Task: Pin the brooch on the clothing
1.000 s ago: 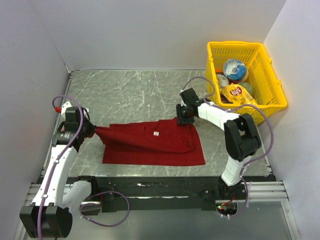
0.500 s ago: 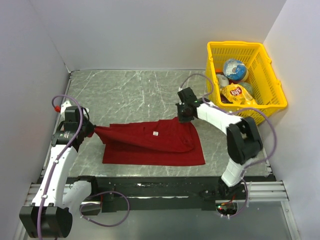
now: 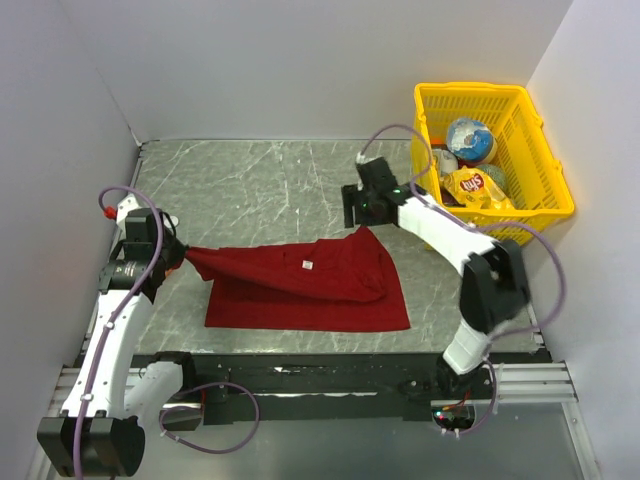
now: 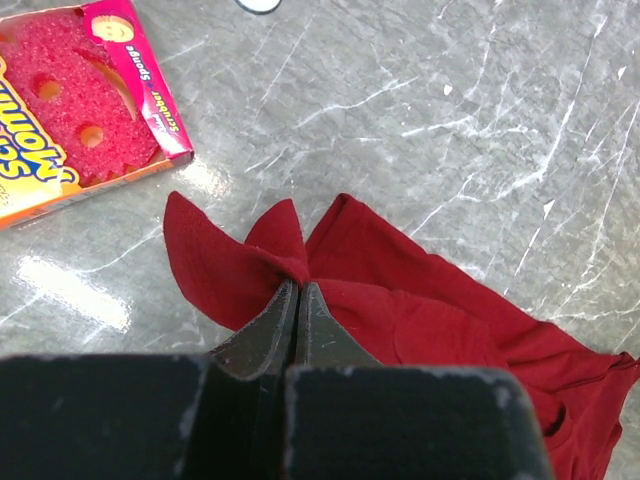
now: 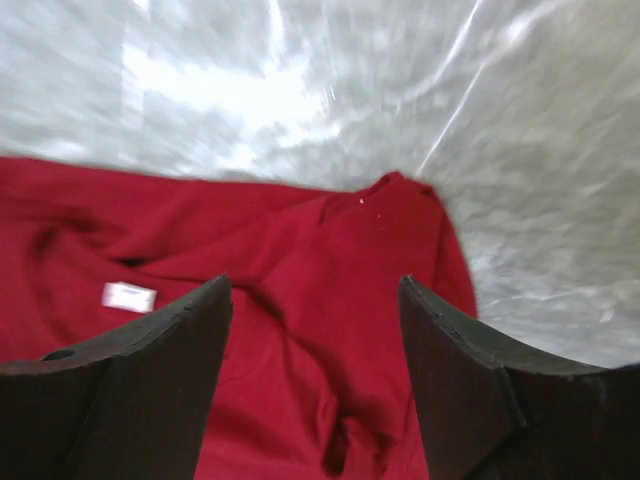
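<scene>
A yellow plastic basket [image 3: 470,90] of snacks stands at the far right of the grey marbled counter [image 3: 250,190], which is walled in white. An orange-and-pink sponge packet [image 4: 70,100] lies just beyond the left end effector [image 4: 297,292], clamped shut on a bunched edge of the dark-red T-shirt [image 3: 310,290]. A whitish sliver at the left wrist view's top edge may be the brooch [image 4: 258,4]. The right end effector [image 5: 315,300], a second ago down at the shirt's far right corner, has drawn back, jaws wide and empty.

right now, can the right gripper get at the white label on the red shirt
Probably yes. The right gripper is open just above the shirt, and the label lies uncovered on the cloth beside its fingers. The left gripper pinches the shirt's opposite end, out of the way.
</scene>
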### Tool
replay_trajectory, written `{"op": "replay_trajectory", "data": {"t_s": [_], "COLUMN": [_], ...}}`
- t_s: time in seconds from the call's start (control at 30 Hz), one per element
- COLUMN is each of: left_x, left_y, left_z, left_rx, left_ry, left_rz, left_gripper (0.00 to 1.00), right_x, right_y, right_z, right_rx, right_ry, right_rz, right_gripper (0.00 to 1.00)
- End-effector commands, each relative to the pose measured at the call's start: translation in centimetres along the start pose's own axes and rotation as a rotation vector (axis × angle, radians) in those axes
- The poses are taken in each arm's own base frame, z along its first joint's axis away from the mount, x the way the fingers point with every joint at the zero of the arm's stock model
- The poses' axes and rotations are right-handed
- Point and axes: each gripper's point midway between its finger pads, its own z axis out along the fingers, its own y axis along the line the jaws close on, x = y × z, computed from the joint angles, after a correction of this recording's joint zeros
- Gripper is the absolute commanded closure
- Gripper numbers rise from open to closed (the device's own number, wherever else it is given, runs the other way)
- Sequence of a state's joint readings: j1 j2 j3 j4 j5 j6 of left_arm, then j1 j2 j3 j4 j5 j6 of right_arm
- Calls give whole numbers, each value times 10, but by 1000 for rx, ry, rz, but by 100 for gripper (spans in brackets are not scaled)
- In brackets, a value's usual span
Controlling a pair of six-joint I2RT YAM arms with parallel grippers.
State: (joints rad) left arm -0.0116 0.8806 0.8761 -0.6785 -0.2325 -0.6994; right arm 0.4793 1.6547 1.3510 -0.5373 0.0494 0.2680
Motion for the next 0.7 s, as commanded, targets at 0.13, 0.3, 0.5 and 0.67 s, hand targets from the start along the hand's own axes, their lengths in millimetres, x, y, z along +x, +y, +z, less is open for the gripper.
{"op": "replay_trajectory", "data": {"t_s": [0.13,0.3,0.5,0.67], "left_x": [-8,-6,-2,-3], "left_y": [-8,-7,-5,-4], "left_z": [-5,-4,-2,-1], "left_rx": [45,42,37,29], "left_ry": [-26,-20,-13,-15], "left_rz": [2,6,10,9], "left_gripper": [99,99,99,99], "right_x": [57,66,82,88], "right_y": [0,5,6,2], "right_z": [41,51,66,71], "right_rx": [61,57,78,96], "right_ry": [267,300,356,356], "right_rz": [-43,-47,-72,-72], "right_gripper": [33,43,68,100]}}
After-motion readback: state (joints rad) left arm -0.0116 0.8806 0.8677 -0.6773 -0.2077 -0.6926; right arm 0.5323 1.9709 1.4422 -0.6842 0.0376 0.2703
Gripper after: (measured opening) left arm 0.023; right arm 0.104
